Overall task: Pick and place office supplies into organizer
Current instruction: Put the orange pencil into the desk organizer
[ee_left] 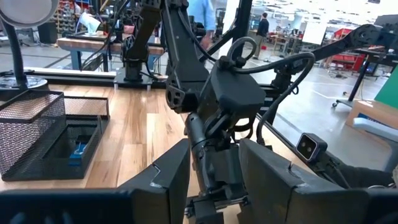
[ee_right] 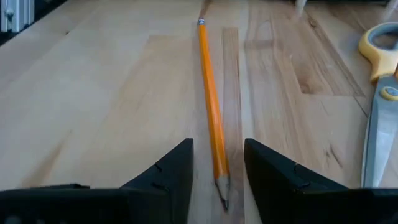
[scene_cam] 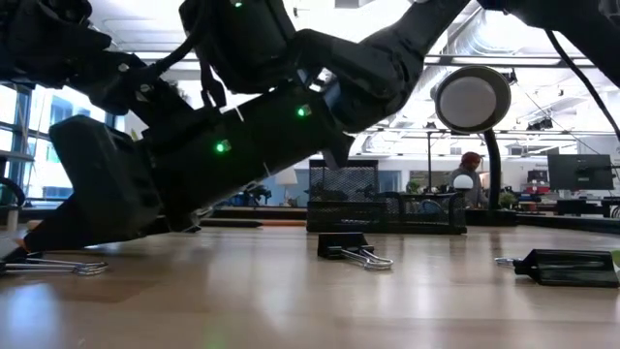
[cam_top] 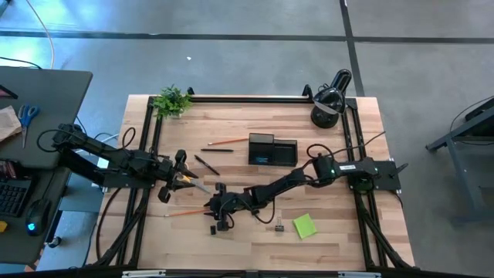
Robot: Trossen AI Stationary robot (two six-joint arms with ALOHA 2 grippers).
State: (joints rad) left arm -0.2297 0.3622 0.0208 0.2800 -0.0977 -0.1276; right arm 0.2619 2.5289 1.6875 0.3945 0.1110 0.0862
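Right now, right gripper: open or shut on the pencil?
Open. The right gripper straddles the orange pencil, its tip lying in the gap, fingers apart.

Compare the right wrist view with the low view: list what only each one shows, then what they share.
Only the right wrist view: an orange pencil lying between the right tool's open fingers, and yellow-handled scissors beside it.
Only the low view: black binder clips on the wood, the mesh organizer behind them, the lamp head, and a person in the room beyond.
Both: the wooden tabletop.
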